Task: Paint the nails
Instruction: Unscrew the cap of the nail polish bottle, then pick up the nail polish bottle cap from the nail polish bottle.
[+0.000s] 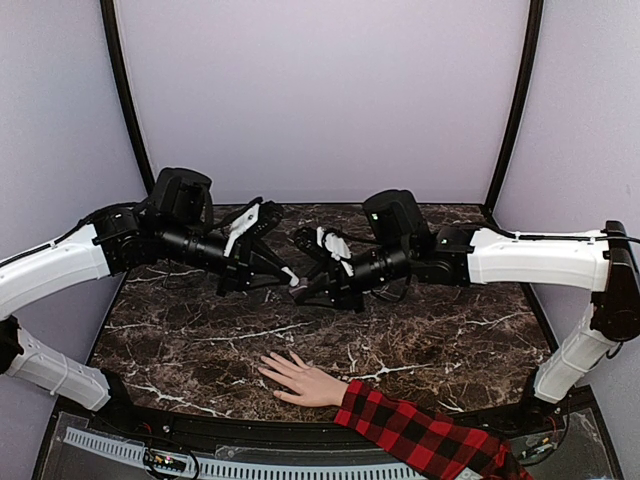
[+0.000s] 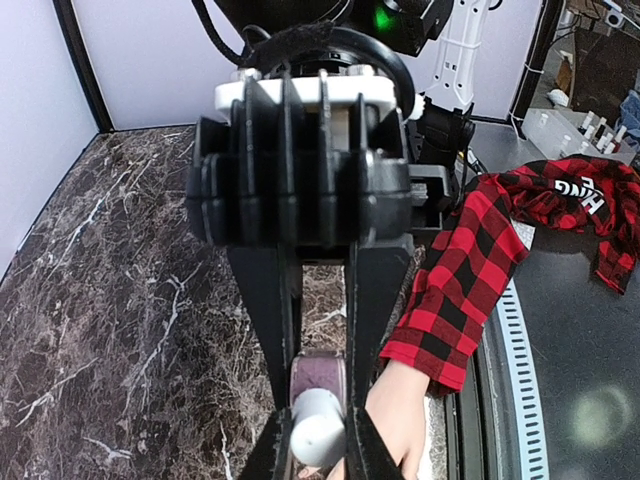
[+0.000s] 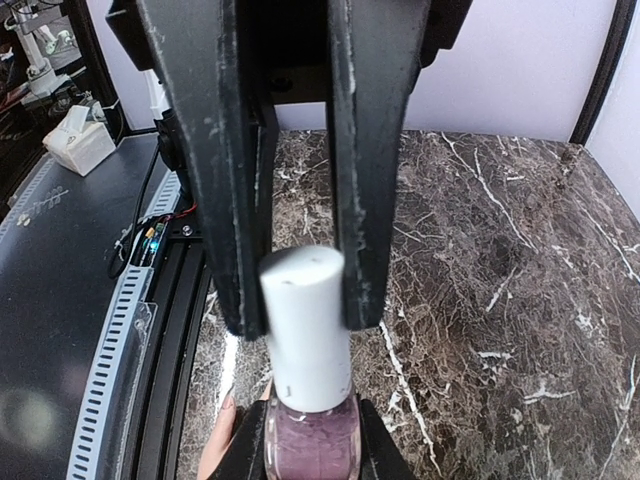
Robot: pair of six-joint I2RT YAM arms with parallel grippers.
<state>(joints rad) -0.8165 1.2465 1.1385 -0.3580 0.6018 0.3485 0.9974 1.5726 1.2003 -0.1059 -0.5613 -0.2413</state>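
Above the middle of the desk (image 1: 450, 330), both my arms meet in mid-air and it's a two-handed job right now. My right hand (image 2: 320, 380) is clamped tight on the purple glass body of the polish bottle (image 3: 310, 445), fingers pinching it from either side so it can't spin. My left hand (image 3: 305, 300) is closed just as firmly on the white cap (image 3: 305, 320), coming in from the opposite end. That's the point of this face-to-face pose, I reckon: one hand anchors the glass while the other gets the leverage to twist the cap and draw it out, and I expect the brush sits under it, though I can't see it. From what I can see the cap sits seated on the neck, so I judge the painting itself hasn't begun. Down near the front edge lies the mannequin palm (image 1: 305, 382), flat on the marble with fingers spread, its red-and-black plaid sleeve (image 1: 420, 435) trailing off to my right. The nails (image 1: 264, 370) are at those spread fingertips, too small from above to tell whether any carry colour. I'm holding the bottle up over the desk, just beyond those fingers, so the brush's trip down to them looks short, and any drip is the thing to watch.
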